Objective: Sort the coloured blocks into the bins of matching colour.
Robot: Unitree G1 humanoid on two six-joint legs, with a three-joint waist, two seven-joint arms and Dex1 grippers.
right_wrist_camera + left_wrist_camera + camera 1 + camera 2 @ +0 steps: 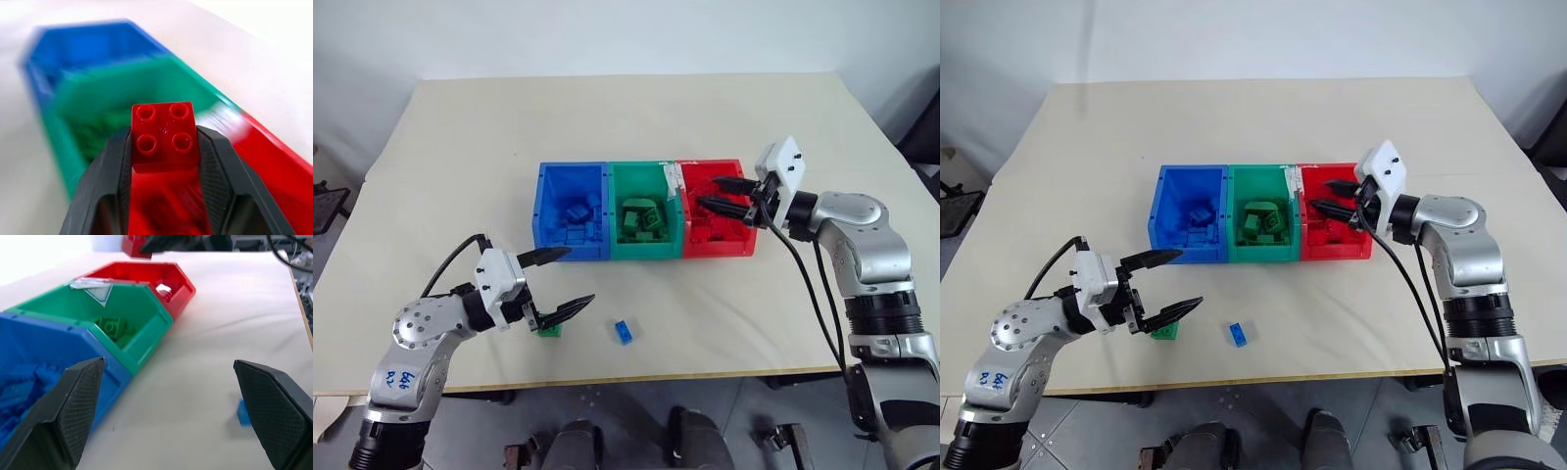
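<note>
Open table (724, 304) lies around the blue brick (623, 331); the bins (644, 257) wall off the far side.

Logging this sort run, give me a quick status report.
Right gripper shut on red block, over red bin. Left gripper open, empty, above green block. Blue block loose on table. Nothing in the way.

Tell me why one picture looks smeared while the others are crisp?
Right wrist view: the bins streak sideways in motion blur, while the red block gripped in the right pincer stays sharp. Left wrist view: glare whitens the table at its far edge, and the blue block looks soft. Head views: even light, everything crisp.
</note>
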